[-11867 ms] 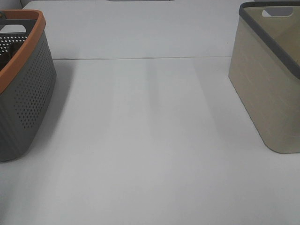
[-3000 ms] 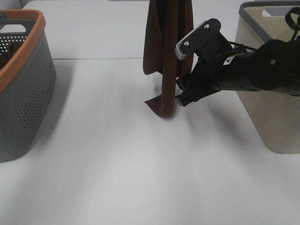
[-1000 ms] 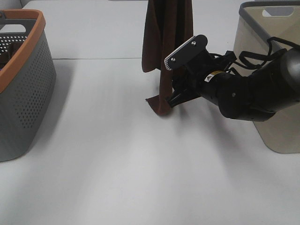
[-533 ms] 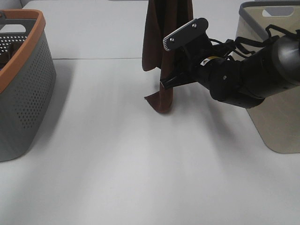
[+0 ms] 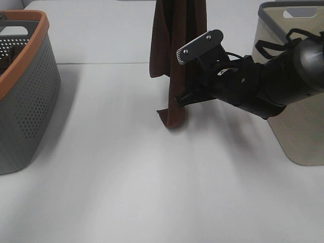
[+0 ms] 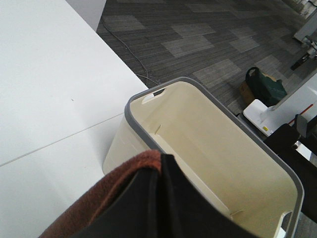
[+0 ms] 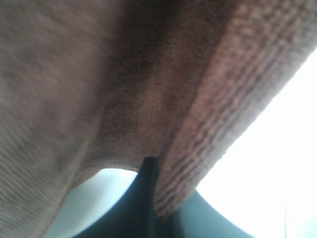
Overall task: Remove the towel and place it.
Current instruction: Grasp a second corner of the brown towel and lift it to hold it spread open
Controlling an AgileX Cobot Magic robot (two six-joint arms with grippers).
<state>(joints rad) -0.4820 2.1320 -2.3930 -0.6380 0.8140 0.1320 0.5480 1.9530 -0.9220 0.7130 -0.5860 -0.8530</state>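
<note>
The dark brown towel hangs in long folds from above the top edge of the exterior view, and its lowest corner touches the white table. My left gripper is out of the exterior view; the left wrist view shows its dark fingers shut on the towel's upper edge. My right gripper reaches in from the right and is shut on the towel's lower part. In the right wrist view the towel fills the frame, pinched at my right gripper.
A grey perforated basket with an orange rim stands at the left edge. A beige basket with a grey rim stands at the right, just behind my right arm; the left wrist view shows its inside.
The towel and my right arm came into an exterior view that held only the baskets. In the last second my right gripper closed in on the towel's lower part; the towel's top shifted slightly left.
</note>
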